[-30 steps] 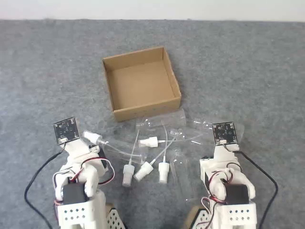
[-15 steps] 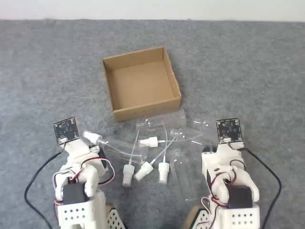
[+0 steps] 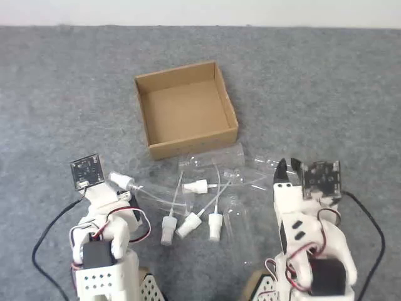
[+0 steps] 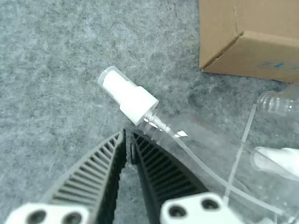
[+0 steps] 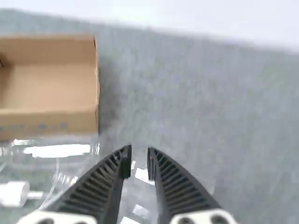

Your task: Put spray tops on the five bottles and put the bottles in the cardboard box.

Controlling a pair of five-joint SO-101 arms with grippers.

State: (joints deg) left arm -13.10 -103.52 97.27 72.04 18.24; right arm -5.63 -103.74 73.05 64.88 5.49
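Seen from the high view, the box [image 3: 188, 148] stands open side up at the 12 o'clock end of the table [image 3: 326, 81]. The clear bottles [image 3: 238, 222] lie on their sides in a loose heap just at the box's 6 o'clock, between the two arms. The capped bottle [image 3: 150, 193] at the heap's 9 o'clock has a white top fitted. Four loose tops [image 3: 195, 186] with thin tubes lie among the other bottles. The right gripper [image 3: 286, 170] sits at the heap's 3 o'clock, its dark tips pointing toward 12 o'clock. In the left wrist view, the left gripper [image 4: 128, 136] has its jaws all but pressed together, with only a sliver between them and nothing held. Its tips are just short of the capped bottle's neck, where the white top meets the clear body. A corner of the box stands beyond that bottle. In the right wrist view, the right gripper's jaws stand slightly apart with nothing between them. Its tips are above the clear bottles, and the box lies farther off to one side with its opening in sight.
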